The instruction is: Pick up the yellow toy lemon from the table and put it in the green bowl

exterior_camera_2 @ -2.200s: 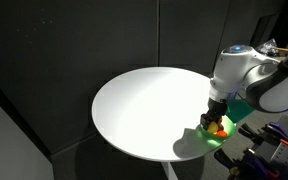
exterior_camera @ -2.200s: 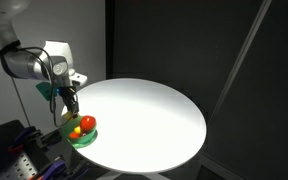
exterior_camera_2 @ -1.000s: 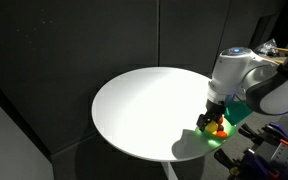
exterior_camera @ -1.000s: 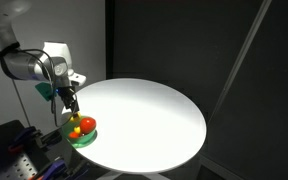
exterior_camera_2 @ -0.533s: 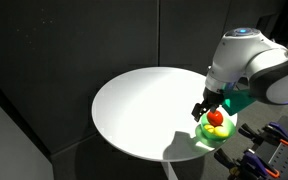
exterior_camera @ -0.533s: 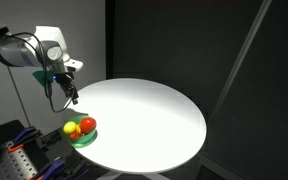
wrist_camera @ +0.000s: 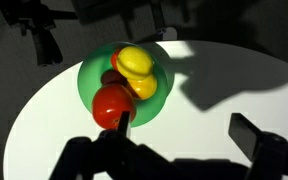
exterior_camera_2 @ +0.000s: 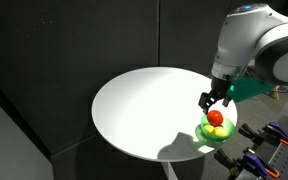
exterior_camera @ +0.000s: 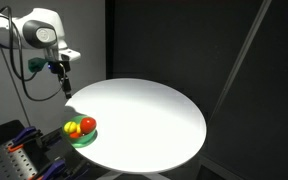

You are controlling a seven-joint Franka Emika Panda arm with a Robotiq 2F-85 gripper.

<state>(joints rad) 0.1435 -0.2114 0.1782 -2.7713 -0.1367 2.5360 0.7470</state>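
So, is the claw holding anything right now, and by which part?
Nothing is held. The claw hangs open above the green bowl, and the yellow toy lemon lies in the bowl beside a red toy.

- The table [exterior_camera: 154, 125]: white top, smooth and matt, with no visible grain or texture.
- The green bowl [wrist_camera: 89, 75]: smooth, plastic-looking wall with a faint sheen.
- The yellow toy lemon [wrist_camera: 136, 65]: smooth, glossy, plastic-looking skin with a bright highlight on top.
- The red toy [wrist_camera: 111, 103]: smooth and glossy, with the same plastic look.
- The arm shell [exterior_camera_2: 249, 35]: white, smooth covers with a satin finish.
- The gripper [exterior_camera_2: 216, 102]: black and matt; its material cannot be told.
- The backdrop [exterior_camera: 234, 50]: dark, matt panels.
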